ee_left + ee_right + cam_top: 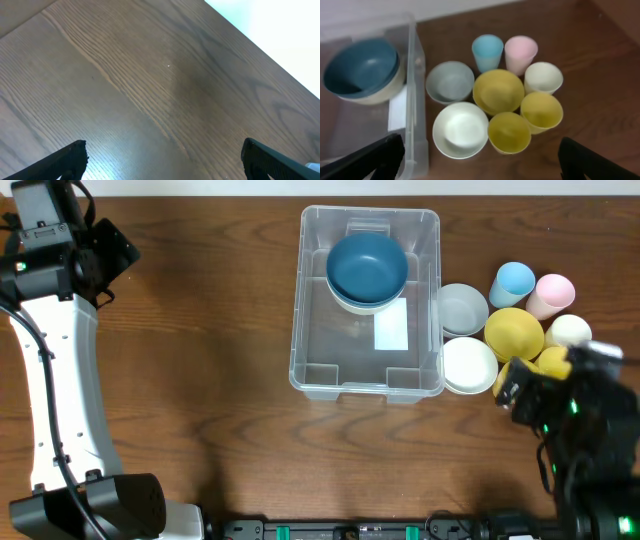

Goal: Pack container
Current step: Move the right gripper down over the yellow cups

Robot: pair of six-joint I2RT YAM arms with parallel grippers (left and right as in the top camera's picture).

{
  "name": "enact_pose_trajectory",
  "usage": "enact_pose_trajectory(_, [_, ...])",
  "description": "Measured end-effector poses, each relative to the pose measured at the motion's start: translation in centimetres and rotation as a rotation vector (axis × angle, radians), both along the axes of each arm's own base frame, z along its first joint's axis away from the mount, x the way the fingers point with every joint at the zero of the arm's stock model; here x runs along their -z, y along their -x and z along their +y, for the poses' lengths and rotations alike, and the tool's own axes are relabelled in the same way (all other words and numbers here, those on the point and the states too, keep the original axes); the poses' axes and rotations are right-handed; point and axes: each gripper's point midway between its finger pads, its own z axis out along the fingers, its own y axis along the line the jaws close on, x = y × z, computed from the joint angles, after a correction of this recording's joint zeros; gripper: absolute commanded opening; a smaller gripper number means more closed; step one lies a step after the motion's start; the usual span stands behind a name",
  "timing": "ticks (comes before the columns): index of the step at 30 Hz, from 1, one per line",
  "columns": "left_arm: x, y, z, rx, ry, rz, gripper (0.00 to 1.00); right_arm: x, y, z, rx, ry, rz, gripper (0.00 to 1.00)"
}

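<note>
The large clear rectangular plastic container (340, 345) sits on the wooden table (200, 380), a dark blue bowl (367, 265) inside — right of it the right claw (480, 155) gapes wide above pastel cups and bowls (498, 91), the left claw (162, 160) likewise far to its left.

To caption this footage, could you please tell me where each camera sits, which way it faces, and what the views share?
Overhead: above the brown wooden table, looking straight down on the large clear rectangular plastic container; the white left arm and black right arm show.
Left wrist: on the left arm, facing down at the table top; its open left claw shows.
Right wrist: on the right arm, looking down at a yellow round bowl; its open right claw shows.
Shared: overhead and right wrist both show the container and yellow bowl.
</note>
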Motion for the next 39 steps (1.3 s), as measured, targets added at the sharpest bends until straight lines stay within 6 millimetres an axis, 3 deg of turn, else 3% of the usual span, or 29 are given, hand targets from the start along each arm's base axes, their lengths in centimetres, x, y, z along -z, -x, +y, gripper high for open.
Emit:
enact_pose_trajectory(6, [0.0, 0.0, 0.0, 0.000, 0.000, 0.000, 0.98, 3.1, -1.5, 2.1, -0.091, -0.061, 0.149, 0.99])
enact_pose_trajectory(11, [0.0, 0.0, 0.0, 0.000, 0.000, 0.000, 0.98, 4.1, -1.6, 3.5, -0.170, -0.090, 0.194, 0.99])
enact_pose_trajectory(14, [0.0, 0.0, 0.0, 0.000, 0.000, 0.000, 0.98, 5.0, -0.8, 2.2, -0.072, -0.092, 0.243, 0.99])
enact_pose_trajectory(19, [0.0, 0.0, 0.0, 0.000, 0.000, 0.000, 0.98, 7.1, 2.1, -2.6, 0.309, -0.107, 0.345, 0.99])
enact_pose_trajectory(23, [0.0, 0.0, 0.0, 0.000, 0.000, 0.000, 0.98, 7.3, 2.3, -4.5, 0.442, -0.117, 0.341, 0.99])
enact_pose_trajectory(28, [0.0, 0.0, 0.0, 0.000, 0.000, 0.000, 0.98, 7.6, 2.7, -6.2, 0.546, -0.138, 0.343, 0.99])
enact_pose_trajectory(33, [0.0, 0.0, 0.0, 0.000, 0.000, 0.000, 0.98, 8.0, 2.5, -7.4, 0.608, -0.164, 0.325, 0.91])
enact_pose_trajectory(39, [0.0, 0.0, 0.0, 0.000, 0.000, 0.000, 0.98, 10.7, 1.7, -7.4, 0.607, -0.187, 0.319, 0.82])
